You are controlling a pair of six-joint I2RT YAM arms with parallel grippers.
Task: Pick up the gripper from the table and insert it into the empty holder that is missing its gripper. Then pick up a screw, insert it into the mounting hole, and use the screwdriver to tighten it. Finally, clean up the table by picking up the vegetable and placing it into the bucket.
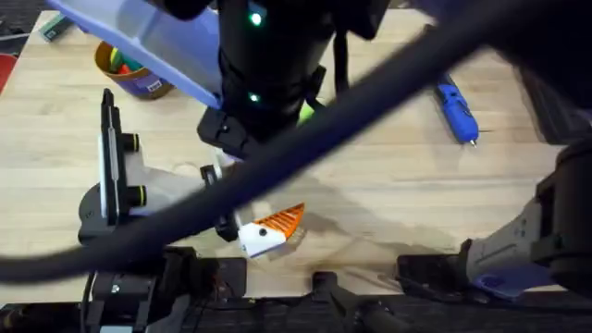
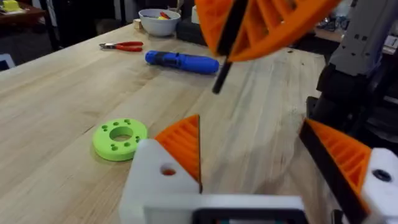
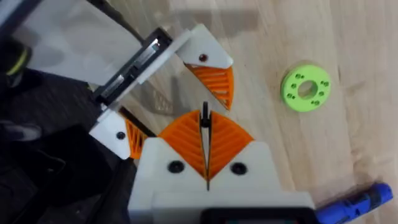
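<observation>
The mounting hole [image 2: 168, 170] is being shown open and unfilled in the holder [image 2: 155, 180], the white block of one finger of the left pincer [image 2: 252, 124], which is being kept spread. A thin black pin [image 3: 204, 119], judged to be the screw, is being pinched between the pressed-together pads of the right pincer [image 3: 204, 121], just above the holder. For a clean insertion, the pin should be lined up squarely with the hole before being pushed in, and the holder should be held steady. Beyond the holder, a lime-green disc [image 2: 121, 138] is lying near on the tabletop [image 2: 56, 93]; the screwdriver [image 2: 182, 61], red pliers [image 2: 122, 45] and white bowl [image 2: 159, 22] are lying well apart. The orange finger [image 2: 183, 146] beside the hole is crowding the approach.
</observation>
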